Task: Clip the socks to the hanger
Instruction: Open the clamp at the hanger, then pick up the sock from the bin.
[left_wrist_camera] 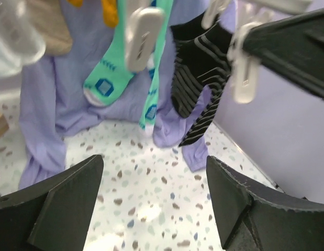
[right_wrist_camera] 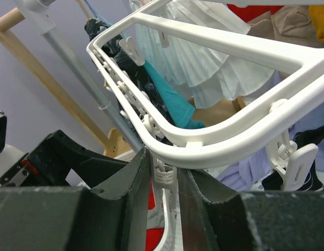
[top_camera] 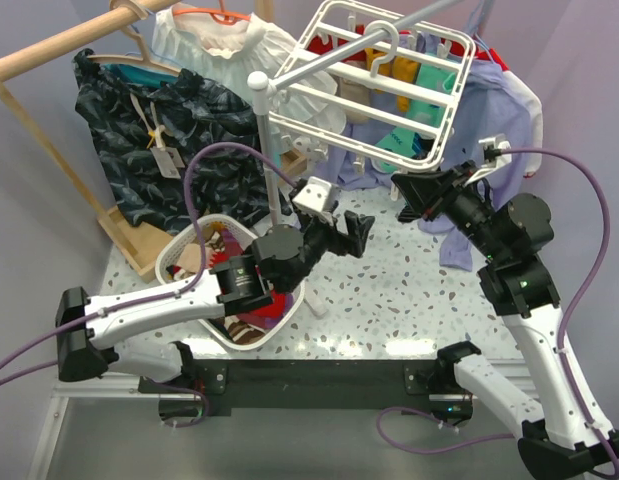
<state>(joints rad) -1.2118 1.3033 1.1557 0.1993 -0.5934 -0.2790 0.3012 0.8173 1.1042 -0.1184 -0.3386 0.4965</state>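
Although the speckled table (top_camera: 389, 300) fills most of the top view, the work is confined to the white grid hanger (right_wrist_camera: 230, 46), which is hung tilted from a grey rail above the far side. A white oval basket (top_camera: 167, 262) of mixed laundry is seen at the near left, under the left arm. A lavender cloth (left_wrist_camera: 41, 115) is draped behind the hanger. Teal patterned socks (left_wrist_camera: 107, 78) and a black striped sock (left_wrist_camera: 196, 68) are already hung from clips along the frame.

The left gripper (left_wrist_camera: 154, 167) is held above the table, below the hanging socks. Its jaws are spread wide, and nothing is seen between them. The right gripper (right_wrist_camera: 163, 157) is raised to the near rim of the hanger, and its jaws are pressed together on a small white clip (right_wrist_camera: 163, 178) just beneath that rim.

Of the red socks, none is seen at that clip; the red visible past it is laundry in the basket beyond. The red socks cannot be placed with certainty; reddish cloth is seen in the basket and behind the hanger, but it is not identifiable.

The task is therefore judged to be partway done. Neither red sock appears to be at its clip. Both are to be found and clipped.
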